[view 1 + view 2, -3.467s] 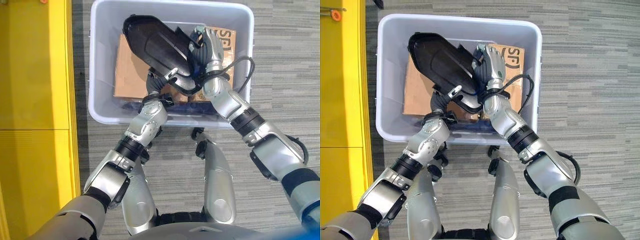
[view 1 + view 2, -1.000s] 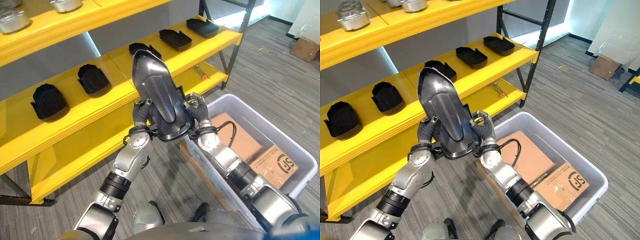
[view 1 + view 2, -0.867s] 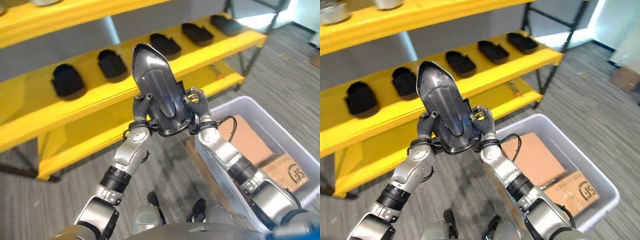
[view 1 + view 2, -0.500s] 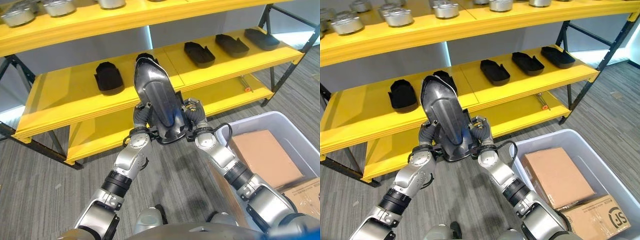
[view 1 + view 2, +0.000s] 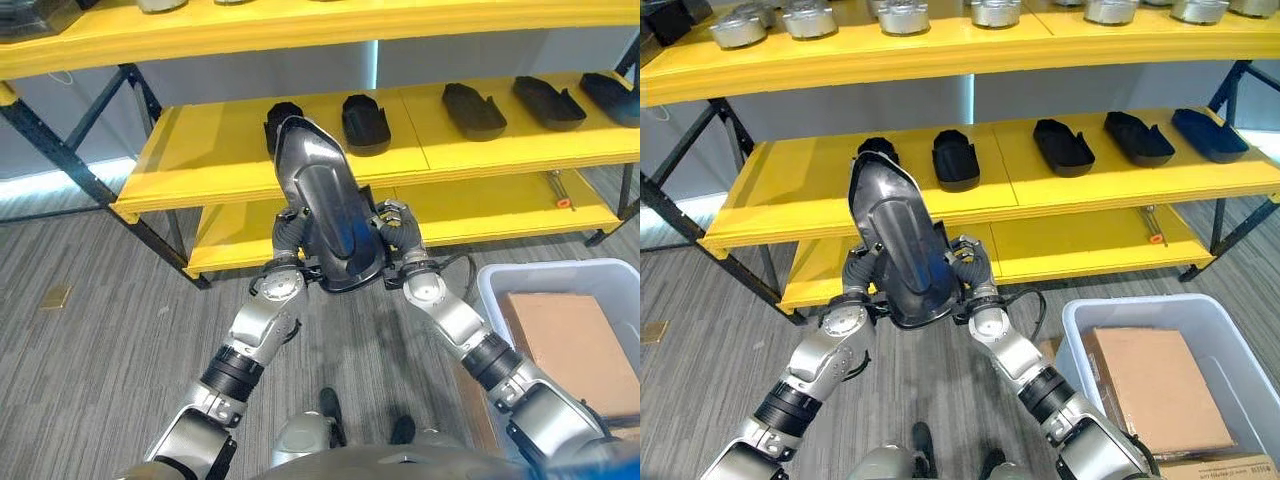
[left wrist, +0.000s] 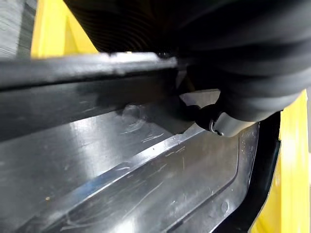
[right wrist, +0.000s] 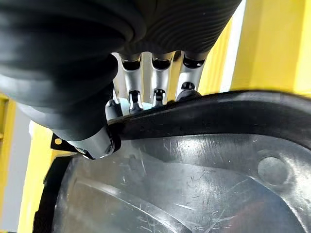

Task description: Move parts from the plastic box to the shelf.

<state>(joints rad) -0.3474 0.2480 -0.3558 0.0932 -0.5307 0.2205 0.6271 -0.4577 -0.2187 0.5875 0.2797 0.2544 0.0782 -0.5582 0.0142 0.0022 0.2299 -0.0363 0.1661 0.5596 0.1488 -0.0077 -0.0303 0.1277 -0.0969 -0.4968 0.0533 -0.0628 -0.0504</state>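
Grey striped carpet covers the floor, and a long yellow shelf point(image 5: 1040, 195) stands at the far side. On its middle level sits a row of small black parts point(image 5: 956, 158), well apart from each other. Round silver parts point(image 5: 905, 15) sit on the top level. The plastic box point(image 5: 1077, 330) is on the floor at the near right, with a brown cardboard box point(image 5: 1155, 388) inside it.

The robot holds one big part point(image 5: 902, 248) up in the air in front of the shelf, between the box and the shelf. The left hand point(image 5: 289, 229) grips its left edge and the right hand point(image 5: 396, 226) grips its right edge, with fingers point(image 7: 154, 92) curled over the rim and the thumb pressed on the face.

The part is dark and shiny, long, pointed at the far end and wide at the near end, with a raised hump down the middle. It looks like hard plastic with small scratches.

This looks like the carrying step. Next the robot likely needs to reach forward and set the part down on a bare spot of the shelf, keeping it level and clear of the small black parts.
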